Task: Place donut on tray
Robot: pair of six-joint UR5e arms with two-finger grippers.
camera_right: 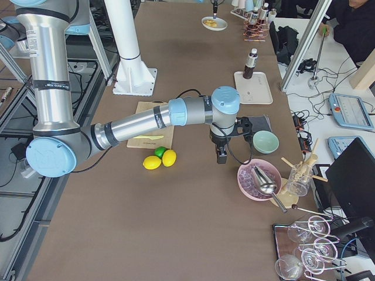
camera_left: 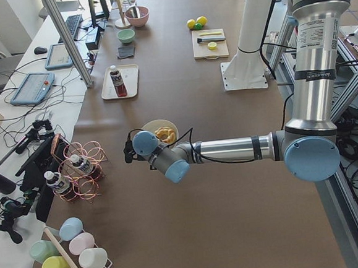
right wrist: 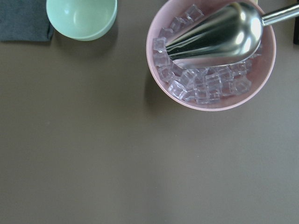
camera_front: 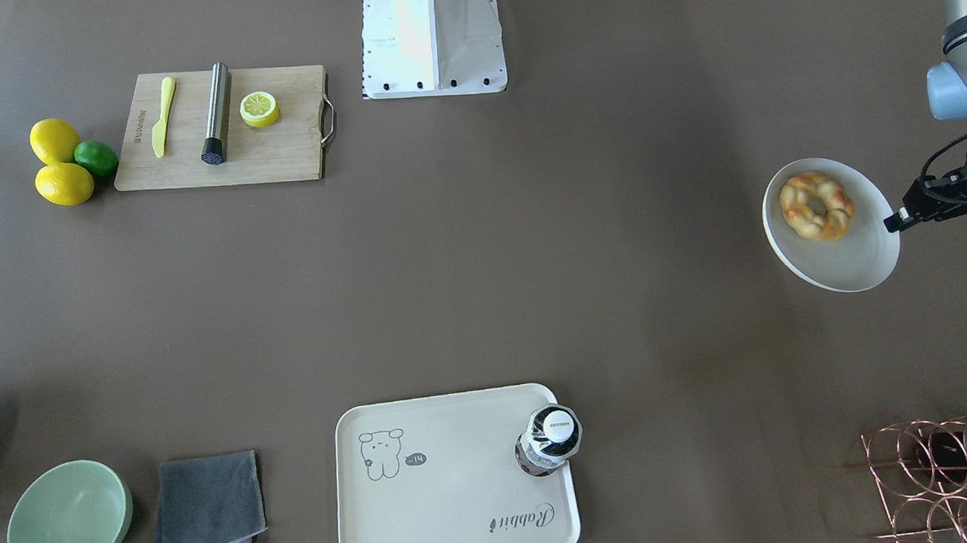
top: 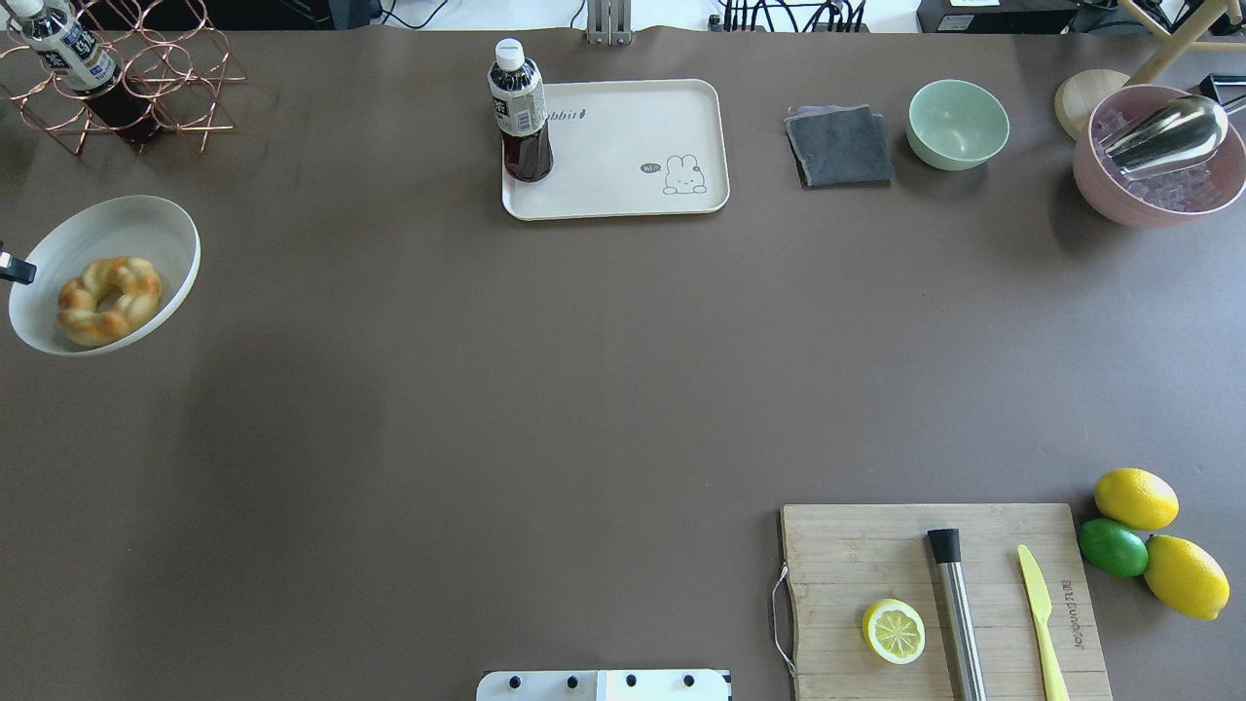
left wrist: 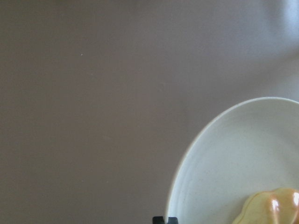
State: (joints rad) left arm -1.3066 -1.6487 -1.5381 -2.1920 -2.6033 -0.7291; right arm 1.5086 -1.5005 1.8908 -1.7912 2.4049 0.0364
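The donut [camera_front: 817, 205] is a twisted golden ring with orange-brown patches. It lies on a round white plate [camera_front: 850, 259] at the table's left end, and also shows in the overhead view [top: 107, 299] and the left wrist view [left wrist: 275, 210]. My left gripper [camera_front: 895, 222] grips the plate's outer rim, beside the donut and not touching it; its fingers are shut on the rim, holding the plate above the table. The cream tray [camera_front: 453, 501] with the rabbit drawing lies at the far edge, with a dark bottle [camera_front: 550, 440] standing on one corner. My right gripper [camera_right: 221, 157] shows only in the exterior right view, empty, and I cannot tell whether it is open or closed.
A wooden cutting board [top: 857, 555] holds a lemon slice [top: 894, 631], a steel muddler and a yellow knife. Lemons and a lime [top: 1113, 546] lie beside it. A green bowl [top: 958, 124], a grey cloth [top: 839, 146], a pink ice bowl [top: 1158, 161] and a copper rack [top: 127, 88] line the far edge.
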